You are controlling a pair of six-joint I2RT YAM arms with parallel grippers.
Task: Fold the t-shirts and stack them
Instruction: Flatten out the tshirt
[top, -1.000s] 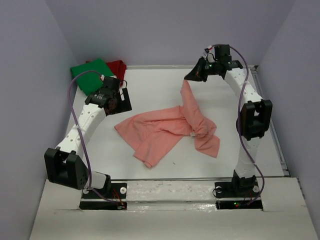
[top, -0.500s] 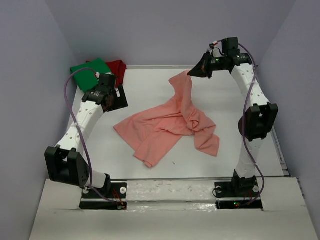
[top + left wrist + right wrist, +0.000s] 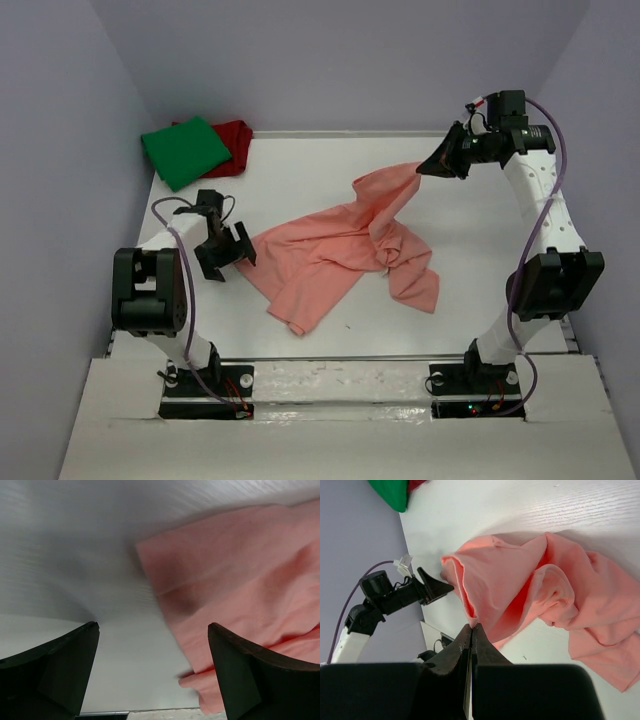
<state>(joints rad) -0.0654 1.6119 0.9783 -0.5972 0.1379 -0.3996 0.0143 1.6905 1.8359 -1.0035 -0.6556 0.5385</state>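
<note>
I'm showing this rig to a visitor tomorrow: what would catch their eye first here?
The salmon-pink t-shirt sprawls crumpled across the middle of the table, one edge lifted toward the far right by the right gripper, shut on it. The left gripper hangs wide open at the shirt's left edge; a green t-shirt and a dark red t-shirt lie together in the far left corner.

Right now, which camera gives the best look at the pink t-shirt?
The overhead view: the whole pink t-shirt shows, crumpled on the table, one edge held up by the right gripper. The right wrist view shows most of it, cropped; the left wrist view shows only one corner.
</note>
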